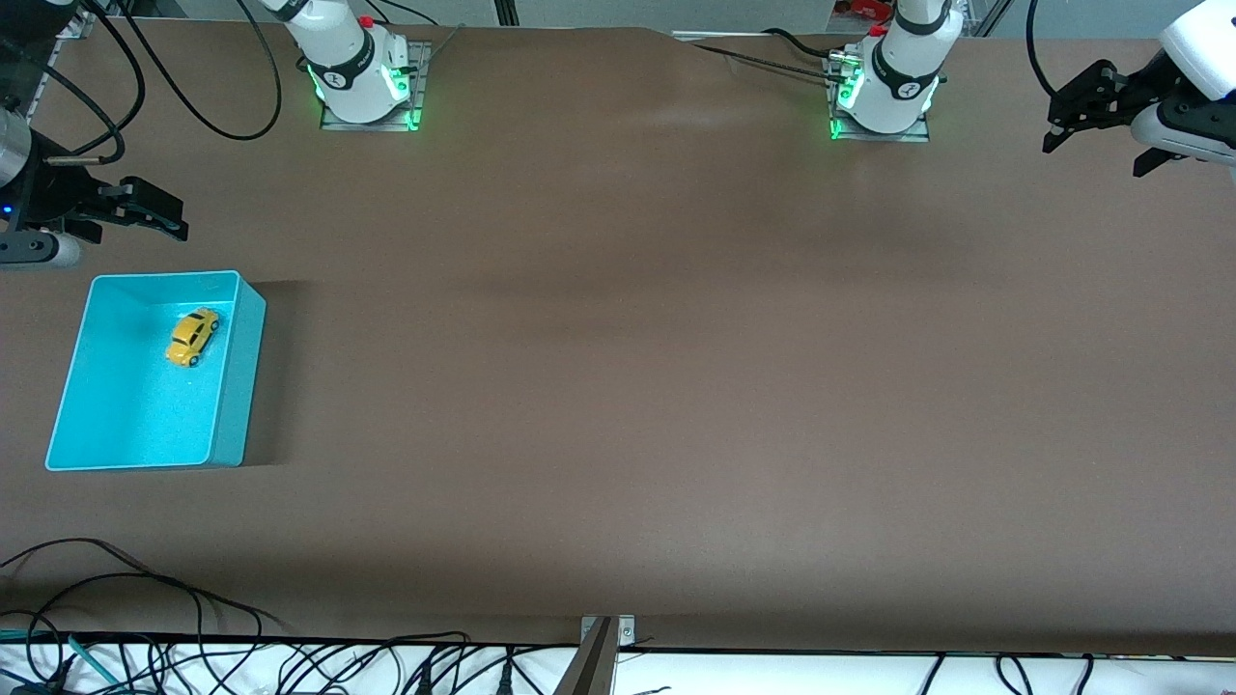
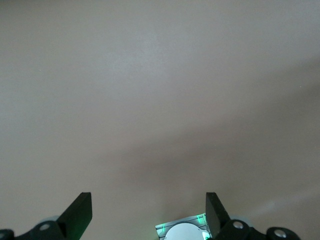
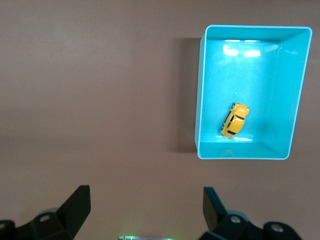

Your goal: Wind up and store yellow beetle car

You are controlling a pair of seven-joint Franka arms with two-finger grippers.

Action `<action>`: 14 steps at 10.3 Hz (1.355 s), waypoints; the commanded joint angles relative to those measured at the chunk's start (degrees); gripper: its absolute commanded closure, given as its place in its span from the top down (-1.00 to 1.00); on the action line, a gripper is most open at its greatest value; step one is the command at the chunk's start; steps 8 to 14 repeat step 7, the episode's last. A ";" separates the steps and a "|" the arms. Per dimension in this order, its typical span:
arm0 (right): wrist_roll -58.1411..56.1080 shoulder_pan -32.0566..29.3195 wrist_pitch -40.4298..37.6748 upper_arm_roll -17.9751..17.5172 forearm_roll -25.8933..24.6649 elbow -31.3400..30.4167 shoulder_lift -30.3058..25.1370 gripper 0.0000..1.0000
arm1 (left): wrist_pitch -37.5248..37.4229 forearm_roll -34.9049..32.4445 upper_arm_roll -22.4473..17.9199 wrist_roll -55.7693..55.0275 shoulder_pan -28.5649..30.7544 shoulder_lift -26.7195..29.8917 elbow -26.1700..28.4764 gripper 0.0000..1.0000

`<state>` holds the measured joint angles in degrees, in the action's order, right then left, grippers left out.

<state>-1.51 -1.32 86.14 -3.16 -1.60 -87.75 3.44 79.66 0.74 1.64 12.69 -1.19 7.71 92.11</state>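
The yellow beetle car (image 1: 193,336) lies inside the turquoise bin (image 1: 237,386) at the right arm's end of the table, in the part of the bin farther from the front camera. It also shows in the right wrist view (image 3: 234,120), in the bin (image 3: 200,90). My right gripper (image 1: 145,214) is open and empty, up in the air just off the bin's far edge. My left gripper (image 1: 1081,106) is open and empty, raised over the left arm's end of the table. Its fingers (image 2: 77,215) frame bare table.
The brown table (image 1: 618,386) spreads between the bin and the left arm's end. The two arm bases (image 1: 362,72) (image 1: 888,87) stand along the edge farthest from the front camera. Cables (image 1: 145,618) lie along the near edge.
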 commanded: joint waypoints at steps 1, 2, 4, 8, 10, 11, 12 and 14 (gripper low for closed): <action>-0.77 0.09 -1.59 -0.26 -0.51 2.23 0.17 1.00 | -1.26 0.76 0.20 0.15 0.31 -0.51 -1.49 1.00; -2.26 0.09 -1.59 -0.18 -0.60 2.23 0.17 1.00 | -1.26 0.76 0.20 0.15 0.31 -0.51 -1.49 1.00; -1.75 0.09 -1.41 -0.18 -0.42 2.23 0.17 1.00 | -1.26 0.76 0.12 0.15 0.31 -0.51 -1.49 1.00; 0.19 0.09 -1.41 -0.26 0.10 2.32 0.17 1.00 | -1.26 0.76 0.12 0.15 0.31 -0.51 -1.49 1.00; 0.19 0.09 -1.41 -0.26 0.10 2.32 0.17 1.00 | -1.26 0.76 0.12 0.15 0.31 -0.51 -1.49 1.00; 0.19 0.09 -1.41 -0.26 0.10 2.32 0.17 1.00 | -1.26 0.76 0.12 0.15 0.31 -0.51 -1.49 1.00; 0.19 0.09 -1.41 -0.26 0.10 2.32 0.17 1.00 | -1.26 0.76 0.12 0.15 0.31 -0.51 -1.49 1.00; 0.19 0.09 -1.41 -0.26 0.10 2.32 0.17 1.00 | -1.26 0.76 0.12 0.15 0.31 -0.51 -1.49 1.00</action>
